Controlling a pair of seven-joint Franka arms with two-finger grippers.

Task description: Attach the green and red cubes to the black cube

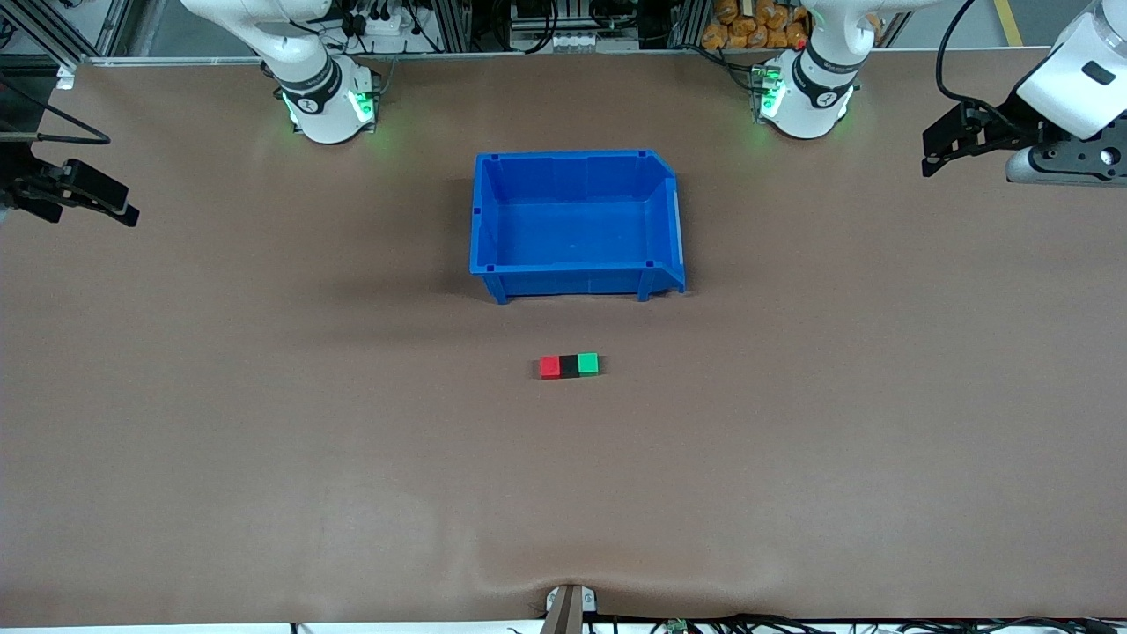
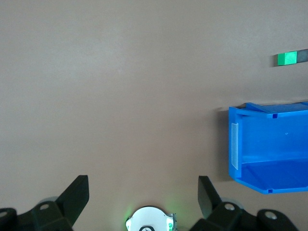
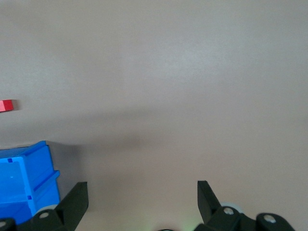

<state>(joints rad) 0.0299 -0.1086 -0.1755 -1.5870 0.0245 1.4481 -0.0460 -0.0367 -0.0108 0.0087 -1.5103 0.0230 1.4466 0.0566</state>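
Observation:
The red cube (image 1: 550, 367), the black cube (image 1: 570, 366) and the green cube (image 1: 588, 364) sit in one touching row on the brown table, nearer to the front camera than the blue bin. Black is in the middle, red toward the right arm's end, green toward the left arm's end. My left gripper (image 1: 935, 151) hangs open over the left arm's end of the table, empty. My right gripper (image 1: 119, 204) hangs open over the right arm's end, empty. The left wrist view catches the green cube (image 2: 288, 58) and part of the black cube (image 2: 303, 56). The right wrist view shows the red cube (image 3: 6, 105).
An empty blue bin (image 1: 481, 220) stands mid-table between the cubes and the arm bases. It also shows in the left wrist view (image 2: 234, 144) and the right wrist view (image 3: 29, 166). The left arm's base (image 2: 150, 219) glows green.

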